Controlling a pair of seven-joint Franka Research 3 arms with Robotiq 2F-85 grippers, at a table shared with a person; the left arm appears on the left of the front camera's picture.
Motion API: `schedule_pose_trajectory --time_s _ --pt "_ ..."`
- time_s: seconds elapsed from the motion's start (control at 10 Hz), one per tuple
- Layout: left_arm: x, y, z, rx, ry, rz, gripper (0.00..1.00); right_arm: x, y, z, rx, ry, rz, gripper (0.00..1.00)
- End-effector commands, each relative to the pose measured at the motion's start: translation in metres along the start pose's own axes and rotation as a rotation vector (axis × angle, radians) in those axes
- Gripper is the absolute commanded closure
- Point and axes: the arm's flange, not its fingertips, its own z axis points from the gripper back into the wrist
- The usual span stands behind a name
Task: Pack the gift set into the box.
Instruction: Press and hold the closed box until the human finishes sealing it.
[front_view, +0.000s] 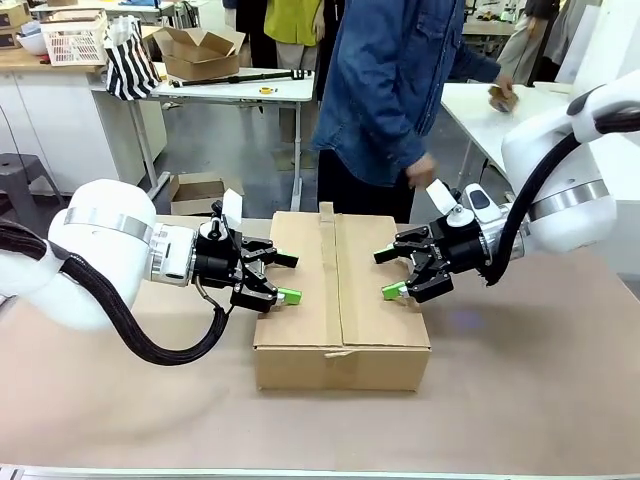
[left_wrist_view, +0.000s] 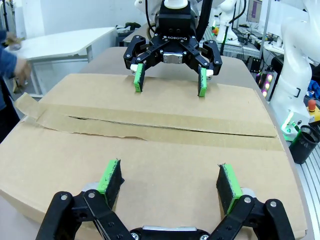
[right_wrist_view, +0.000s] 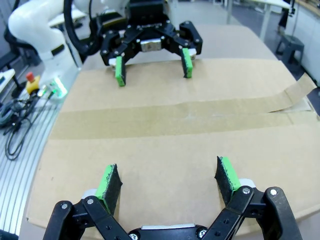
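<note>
A large brown cardboard box (front_view: 340, 300) sits mid-table with its flaps closed and a strip of brown paper tape (front_view: 328, 270) along the centre seam, one tape end lifting loose at the far edge. The left gripper (front_view: 284, 277) hovers at the box's left edge, fingers spread wide and holding nothing. The right gripper (front_view: 391, 273) mirrors it at the right edge, also spread and empty. Bare table (front_view: 520, 390) surrounds the box. A person (front_view: 385, 90) stands beyond the far edge.

left gripper (front_view: 283, 277) – right gripper (front_view: 391, 273) – both spread, facing.
</note>
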Motion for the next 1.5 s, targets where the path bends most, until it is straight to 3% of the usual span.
schedule_pose_trajectory --time_s 0.0,1.4 --pt "-0.0023 -0.0017 0.0003 0.001 0.008 0.002 0.0 -0.0031 0.0017 -0.0012 -0.006 -0.008 -0.008 0.0" --pt "-0.0023 -0.0017 0.0003 0.001 0.008 0.002 0.0 -0.0031 0.0017 -0.0012 -0.006 -0.008 -0.008 0.0"
